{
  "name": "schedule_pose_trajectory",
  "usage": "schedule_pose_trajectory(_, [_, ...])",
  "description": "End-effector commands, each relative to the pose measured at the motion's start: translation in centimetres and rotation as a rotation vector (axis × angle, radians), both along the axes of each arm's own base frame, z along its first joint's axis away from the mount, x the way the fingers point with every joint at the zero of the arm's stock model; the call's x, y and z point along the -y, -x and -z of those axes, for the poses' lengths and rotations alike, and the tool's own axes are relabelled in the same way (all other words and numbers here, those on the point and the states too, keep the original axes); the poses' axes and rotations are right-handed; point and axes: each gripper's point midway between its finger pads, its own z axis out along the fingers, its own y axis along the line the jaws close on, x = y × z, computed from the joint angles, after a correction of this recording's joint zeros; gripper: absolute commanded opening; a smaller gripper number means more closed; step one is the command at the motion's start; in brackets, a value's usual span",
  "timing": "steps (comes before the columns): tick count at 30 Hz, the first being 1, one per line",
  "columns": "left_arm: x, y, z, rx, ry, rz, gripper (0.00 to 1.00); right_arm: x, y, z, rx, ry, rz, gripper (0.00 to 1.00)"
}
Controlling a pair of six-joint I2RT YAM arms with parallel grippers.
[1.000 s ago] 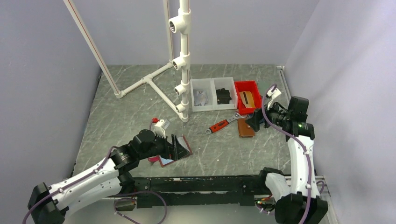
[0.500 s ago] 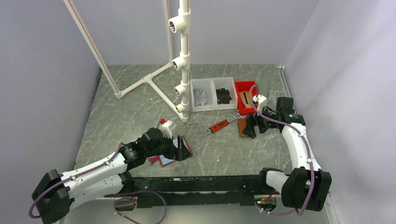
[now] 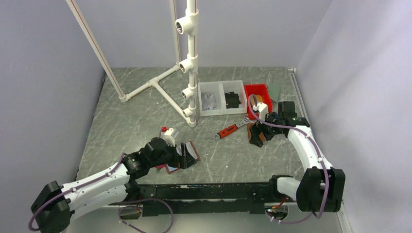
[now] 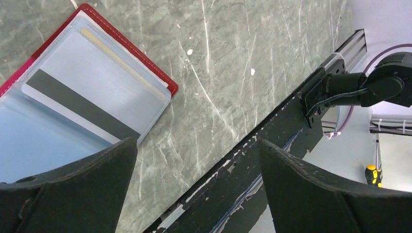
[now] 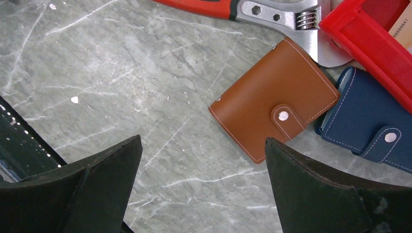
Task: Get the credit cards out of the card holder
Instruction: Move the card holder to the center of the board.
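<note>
An open red card holder (image 4: 104, 73) lies on the marble table, with a card with a black stripe (image 4: 80, 104) in its clear sleeve. My left gripper (image 4: 197, 145) is open and empty, hovering just beside the holder's corner; in the top view it (image 3: 187, 156) sits over the holder (image 3: 167, 168). A closed brown card holder (image 5: 274, 107) with a snap lies ahead of my right gripper (image 5: 203, 141), which is open and empty above bare table. In the top view the right gripper (image 3: 256, 137) hangs over that holder.
A blue card holder (image 5: 369, 121) lies right of the brown one. A red-handled wrench (image 3: 228, 130) and a red bin (image 3: 257, 99) are close by. White bins (image 3: 221, 103) and a white pipe frame (image 3: 190, 73) stand behind. A black rail (image 3: 214, 191) runs along the near edge.
My right gripper has swung left and lowered over the brown card holder. My left arm has shifted slightly but stays over the open red holder.
</note>
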Motion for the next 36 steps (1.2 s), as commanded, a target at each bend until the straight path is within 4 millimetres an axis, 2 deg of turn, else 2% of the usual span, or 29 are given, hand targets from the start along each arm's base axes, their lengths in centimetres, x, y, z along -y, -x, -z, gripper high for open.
schedule_pose_trajectory(1, [0.3, -0.6, -0.7, 0.022, 0.022, -0.025, 0.99, 0.5, -1.0, 0.0, 0.045, 0.046, -0.017, 0.99])
schedule_pose_trajectory(8, [0.4, -0.6, -0.2, -0.002, 0.007, -0.025, 1.0, 0.9, -1.5, 0.2, 0.047, 0.09, -0.005, 0.97])
schedule_pose_trajectory(13, [0.4, -0.6, 0.0, -0.013, -0.002, -0.027, 0.99, 1.5, -2.1, 0.4, 0.045, 0.123, 0.025, 0.91])
schedule_pose_trajectory(17, [0.5, -0.7, 0.0, -0.02, -0.007, -0.031, 0.99, 0.9, -2.5, 0.6, 0.047, 0.151, 0.005, 0.87])
schedule_pose_trajectory(23, [0.5, -0.6, 0.3, -0.032, -0.01, -0.033, 0.99, 1.0, -3.3, 1.7, 0.029, 0.21, 0.022, 0.77])
schedule_pose_trajectory(29, [0.4, -0.7, 0.3, -0.032, -0.012, -0.039, 0.99, 2.4, -5.1, 1.9, 0.043, 0.271, 0.132, 0.65])
schedule_pose_trajectory(36, [0.5, -0.7, 0.4, -0.036, -0.014, -0.041, 0.99, 2.9, -6.5, 2.6, 0.025, 0.301, 0.174, 0.54])
